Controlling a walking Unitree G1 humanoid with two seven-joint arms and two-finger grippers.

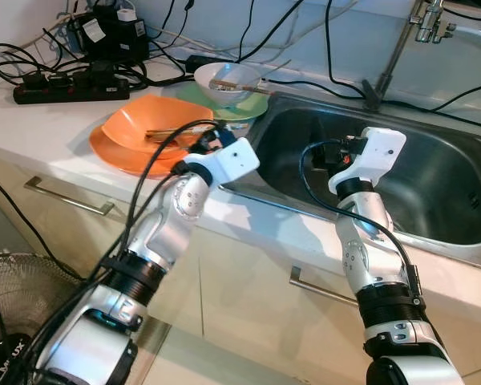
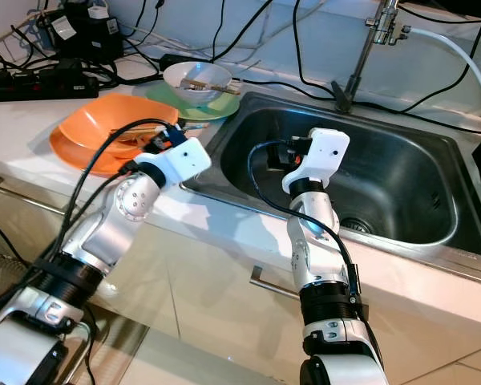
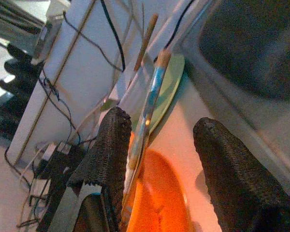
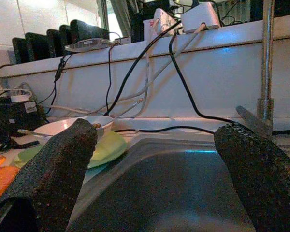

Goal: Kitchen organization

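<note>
Steel sink (image 1: 457, 216) set in a white counter (image 1: 48, 128), tap (image 1: 401, 48) at its back edge. Left of the sink: orange plates (image 1: 116, 144) stacked, with chopsticks (image 1: 164, 135) lying across them. Behind those, green plate (image 1: 240, 108) carrying a white bowl (image 1: 224, 80) with more sticks laid in it. Power strip (image 1: 68, 87) and a tangle of black cables at the counter's back left. Fan (image 1: 16, 321) on the floor below, drawer handles on the cabinet front.

Left gripper (image 3: 159, 159) over the near edge of the orange plates, just beside the sink's left rim. Fingers (image 3: 108, 145) spread wide, nothing clamped; a blue-and-tan chopstick (image 3: 152, 92) runs close along one finger, contact unclear. Orange plate below the fingers, green plate edge just past them.

Right gripper (image 4: 154, 159) above the sink, near its left wall, pointed towards the bowl and back wall. Fingers (image 4: 58, 169) wide apart, holding nothing. Basin bottom between them, green plate and bowl beyond the rim, tap stem off to one side.
</note>
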